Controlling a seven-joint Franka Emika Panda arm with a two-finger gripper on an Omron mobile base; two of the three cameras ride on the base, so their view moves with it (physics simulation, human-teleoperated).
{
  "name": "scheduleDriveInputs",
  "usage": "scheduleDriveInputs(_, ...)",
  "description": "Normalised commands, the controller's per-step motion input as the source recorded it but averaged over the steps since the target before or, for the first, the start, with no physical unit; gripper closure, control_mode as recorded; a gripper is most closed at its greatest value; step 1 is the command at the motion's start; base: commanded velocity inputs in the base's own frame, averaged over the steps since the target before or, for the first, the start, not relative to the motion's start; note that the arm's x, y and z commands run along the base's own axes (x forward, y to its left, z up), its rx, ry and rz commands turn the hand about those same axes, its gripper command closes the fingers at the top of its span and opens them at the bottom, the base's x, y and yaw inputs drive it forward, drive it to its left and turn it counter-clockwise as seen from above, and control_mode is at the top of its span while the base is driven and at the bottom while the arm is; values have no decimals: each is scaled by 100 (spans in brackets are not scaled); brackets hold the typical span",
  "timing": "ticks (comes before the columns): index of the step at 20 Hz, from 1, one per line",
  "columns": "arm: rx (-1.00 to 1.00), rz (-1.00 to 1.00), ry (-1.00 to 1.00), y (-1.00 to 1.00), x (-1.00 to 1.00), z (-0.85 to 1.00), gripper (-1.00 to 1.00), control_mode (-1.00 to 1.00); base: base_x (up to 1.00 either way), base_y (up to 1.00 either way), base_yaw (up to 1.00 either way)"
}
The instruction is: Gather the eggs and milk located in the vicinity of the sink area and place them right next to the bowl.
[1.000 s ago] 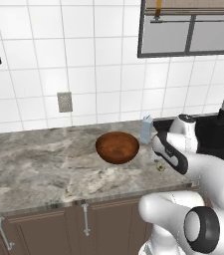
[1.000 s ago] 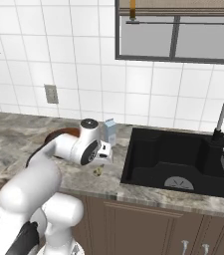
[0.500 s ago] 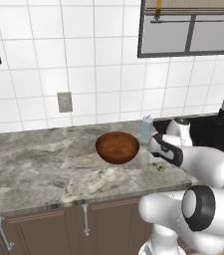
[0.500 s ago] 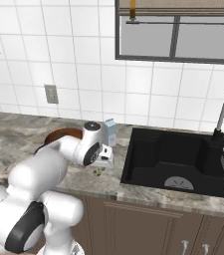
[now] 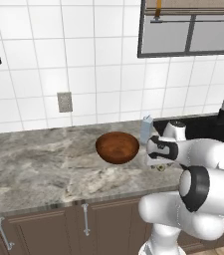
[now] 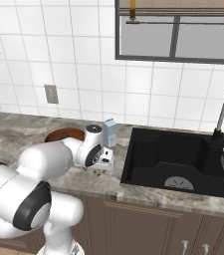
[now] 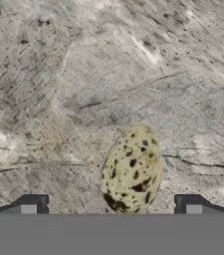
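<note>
Egg (image 7: 131, 169), speckled, lies between the open tool (image 7: 111, 205) tips, seemingly untouched.

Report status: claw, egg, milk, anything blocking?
Claw open, hovering over speckled egg lying free on the counter. Milk upright beside the bowl. Nothing in the way.

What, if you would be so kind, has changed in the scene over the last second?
The arm's elbow has swung out and higher, while the gripper has stayed over the speckled egg on the counter, jaws open, nothing taken or released. The bowl, milk carton and sink have not moved.
</note>
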Motion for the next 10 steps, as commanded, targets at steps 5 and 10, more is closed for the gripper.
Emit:
scheduleDriveInputs(5,0,0,3,0,13,-15,-100,-100,0,0,0)
scheduleDriveInputs(10,0,0,2,0,8,-14,-100,-100,0,0,0)
